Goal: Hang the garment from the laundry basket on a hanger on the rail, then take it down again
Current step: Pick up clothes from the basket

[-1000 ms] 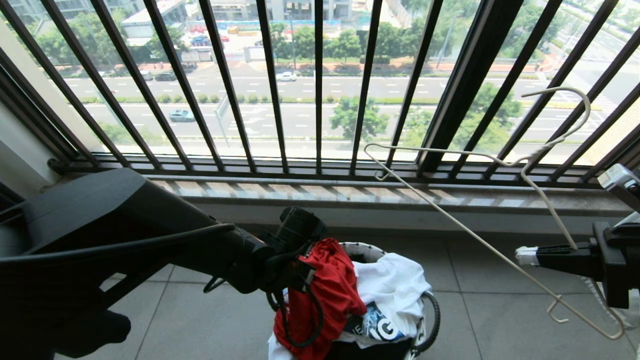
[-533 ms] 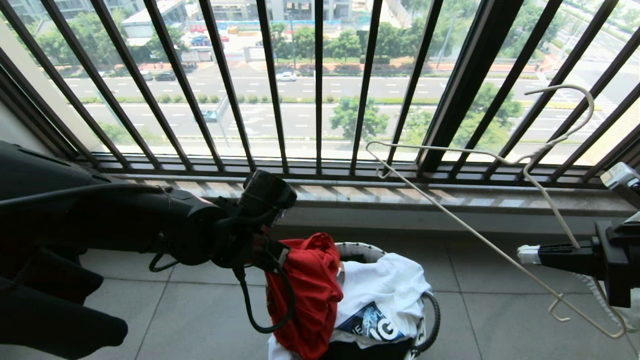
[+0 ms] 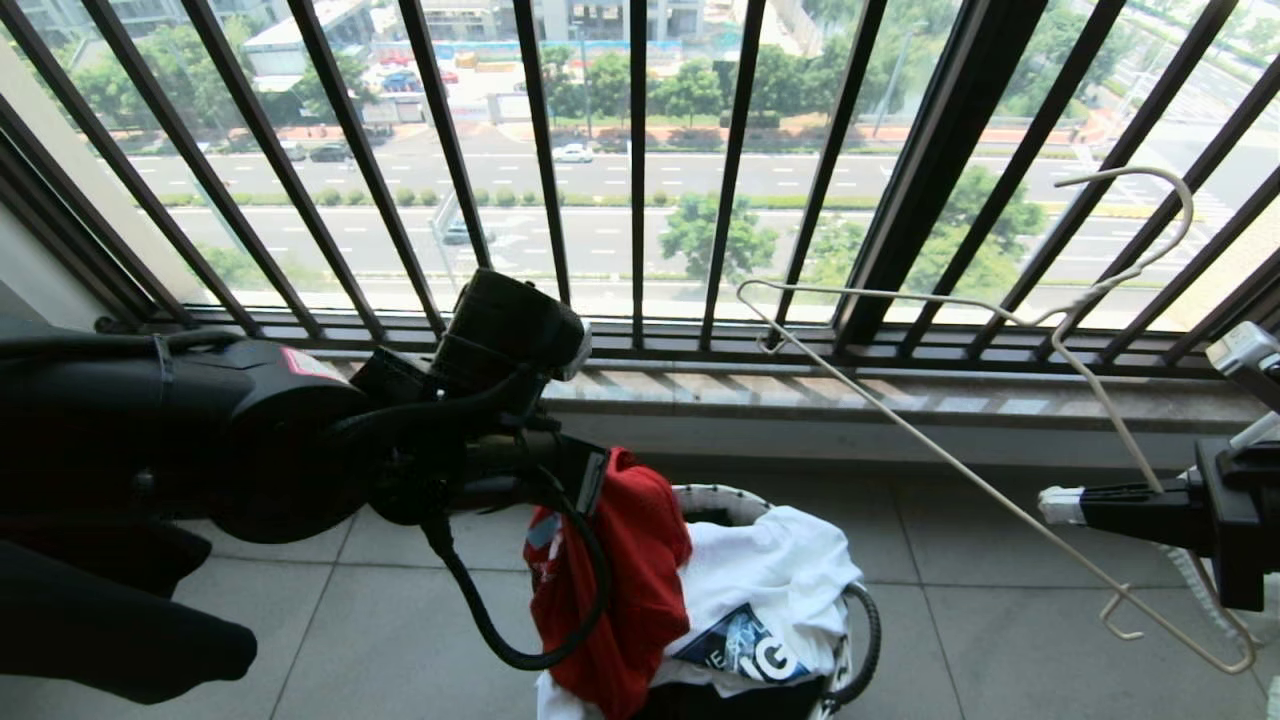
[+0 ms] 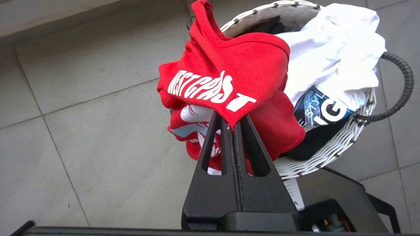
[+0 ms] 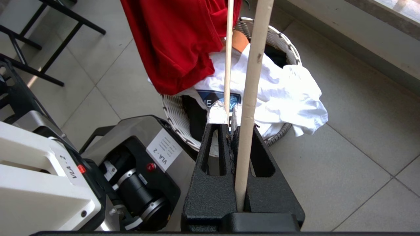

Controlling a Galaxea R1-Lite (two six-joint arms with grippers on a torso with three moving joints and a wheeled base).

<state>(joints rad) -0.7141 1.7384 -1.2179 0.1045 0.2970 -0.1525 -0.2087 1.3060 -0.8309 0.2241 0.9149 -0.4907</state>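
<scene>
The left hand (image 4: pixel 233 126) is pinched shut on a fold of the red T-shirt (image 3: pixel 625 575), which hangs bunched at about 9 o'clock of the laundry basket (image 3: pixel 745 497) — long axis roughly vertical, hem trailing down over the rim. The right hand (image 5: pixel 231 129) is clamped on the wire hanger (image 3: pixel 985 480), hook toward 1 o'clock. With so small a pinch the fabric could slip free, or drag the white shirt (image 3: pixel 790 575) out.

A white printed T-shirt (image 3: pixel 780 575) lies bunched below the black window railing (image 3: pixel 640 170).
</scene>
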